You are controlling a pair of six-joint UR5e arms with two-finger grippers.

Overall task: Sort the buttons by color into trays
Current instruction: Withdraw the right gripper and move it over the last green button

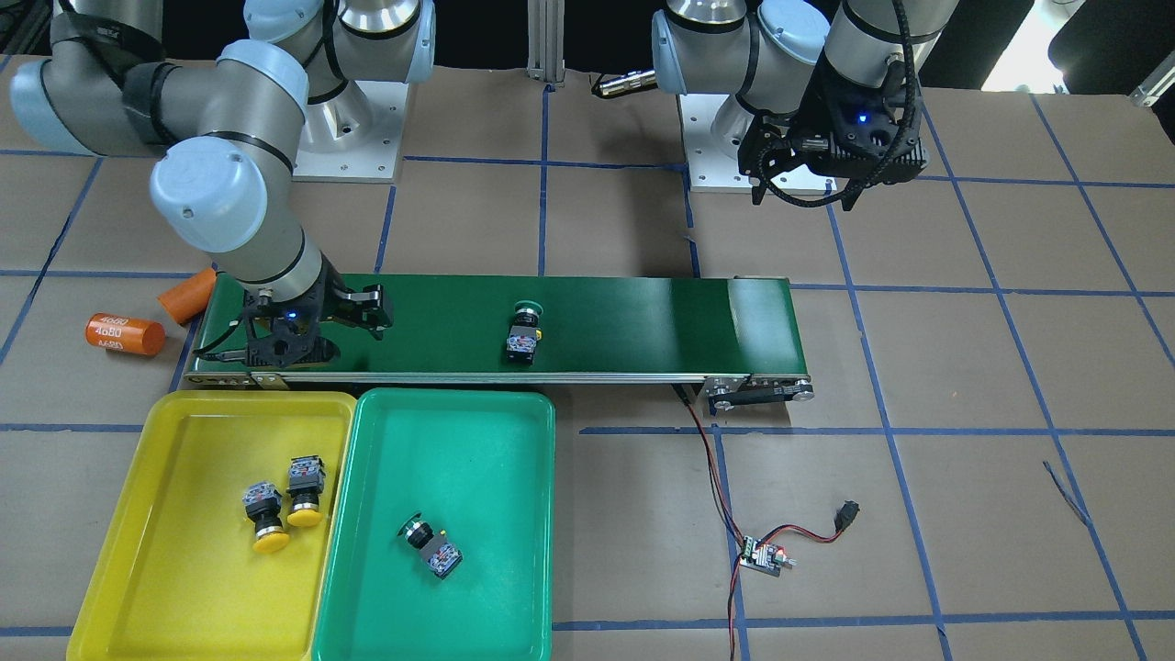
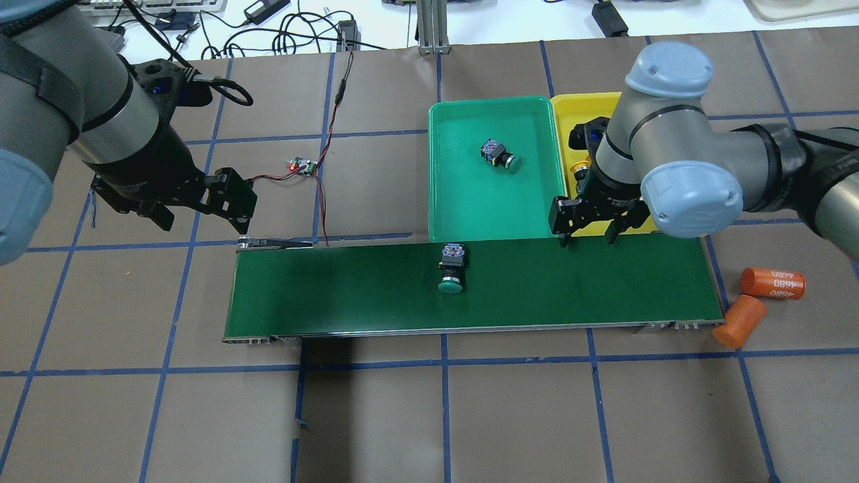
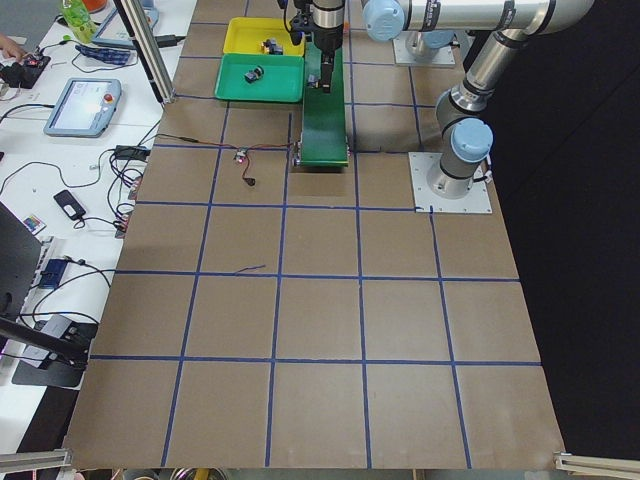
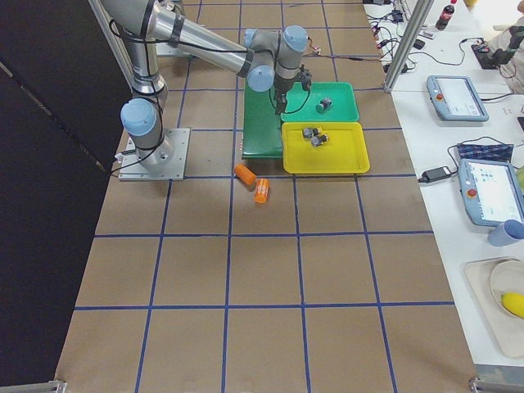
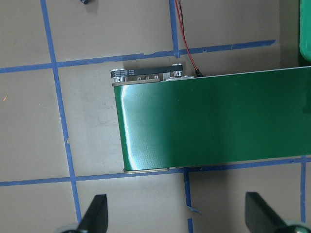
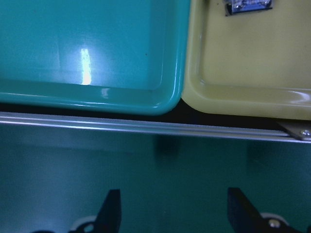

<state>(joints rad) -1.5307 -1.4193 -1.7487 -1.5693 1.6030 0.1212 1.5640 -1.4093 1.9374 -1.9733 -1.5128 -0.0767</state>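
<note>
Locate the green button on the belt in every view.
Front-facing: button at the middle of the belt.
Overhead: button mid-belt.
Exterior left: too small to tell.
Exterior right: cannot tell.
Left wrist: not in it.
Right wrist: not in it.
Landmark: green tray, beside the belt.

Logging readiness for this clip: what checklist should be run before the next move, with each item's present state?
1. Jaws of the right gripper open and empty: ok.
2. The loose green button lies unobstructed on the belt: ok.
3. The green tray has room beside its sorted green button: ok.
4. Both yellow buttons in the yellow tray: ok.
5. The left gripper away from the pick, jaws open: ok.
6. Belt stopped: cannot tell.
</note>
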